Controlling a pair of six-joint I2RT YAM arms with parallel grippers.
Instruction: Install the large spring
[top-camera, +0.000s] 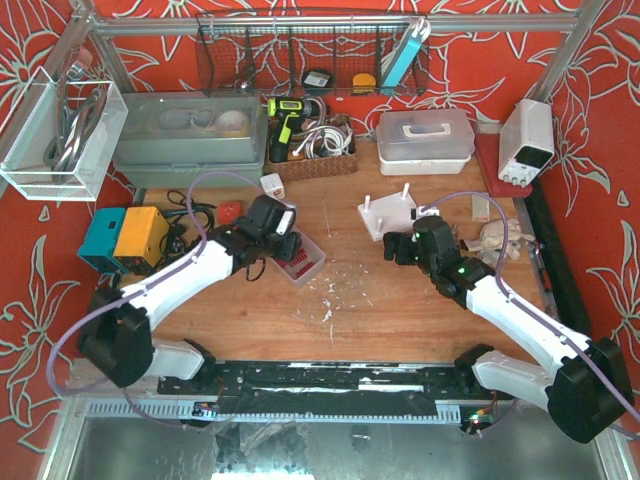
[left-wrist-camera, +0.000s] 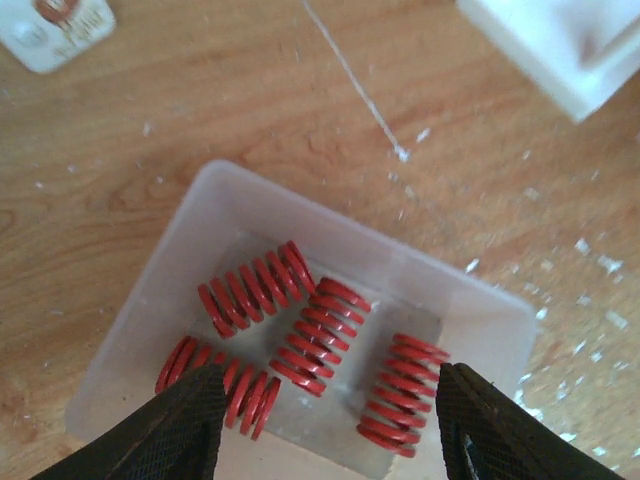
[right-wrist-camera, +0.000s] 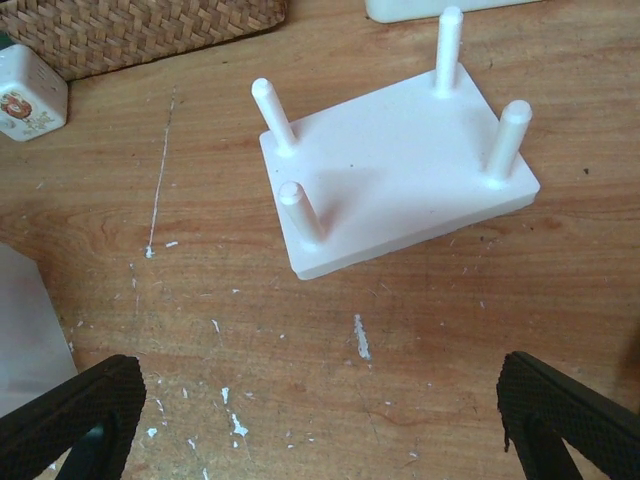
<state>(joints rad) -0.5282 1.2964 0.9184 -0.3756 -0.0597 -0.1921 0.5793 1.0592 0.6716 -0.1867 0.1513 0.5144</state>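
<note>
Several red coil springs lie in a clear plastic tray (left-wrist-camera: 190, 250); one spring (left-wrist-camera: 318, 335) is in the middle, another (left-wrist-camera: 402, 394) to its right. My left gripper (left-wrist-camera: 330, 425) is open just above the tray, its fingers either side of these springs, holding nothing. In the top view the left gripper (top-camera: 283, 247) hovers over the tray (top-camera: 312, 262). A white plate with several upright pegs (right-wrist-camera: 395, 175) lies on the wood; it also shows in the top view (top-camera: 390, 212). My right gripper (right-wrist-camera: 320, 420) (top-camera: 400, 243) is wide open and empty, just short of the plate.
A wicker basket (right-wrist-camera: 140, 30) stands back-left of the plate, and a small white box (right-wrist-camera: 28, 95) behind the tray. At the back are a grey bin (top-camera: 185, 140), a white lidded box (top-camera: 425, 135) and a white power supply (top-camera: 527, 140). Teal and yellow boxes (top-camera: 125, 238) sit at the left.
</note>
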